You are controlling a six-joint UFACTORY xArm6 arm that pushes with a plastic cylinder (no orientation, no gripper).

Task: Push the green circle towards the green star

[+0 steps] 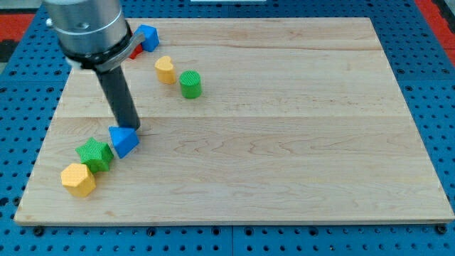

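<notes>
a pale wooden board (284,142) lies on a blue pegboard table (426,71) dotted with holes. no writing, brand or label can be read anywhere.

the arm comes in from the view's top left as a grey cylinder (89,28) ending in a dark rod. my tip (132,129) rests on the board, touching or just above the top edge of a blue triangle (124,141). there is no gripper, so nothing is grasped or released; the rod only presses against blocks.

the green circle (190,84), a short cylinder, stands upright near the view's top, left of centre, well apart from my tip. just to its left sits a yellow block (165,70), rounded on one side; its exact shape is hard to tell.

the green star (94,154) lies near the view's lower left, just left of the blue triangle. below and left of the star, touching it, is a yellow hexagon-like block (78,179).

at the view's top left, a blue block (147,35) sits at the board's edge, with a red block (134,51) mostly hidden behind the arm.
</notes>
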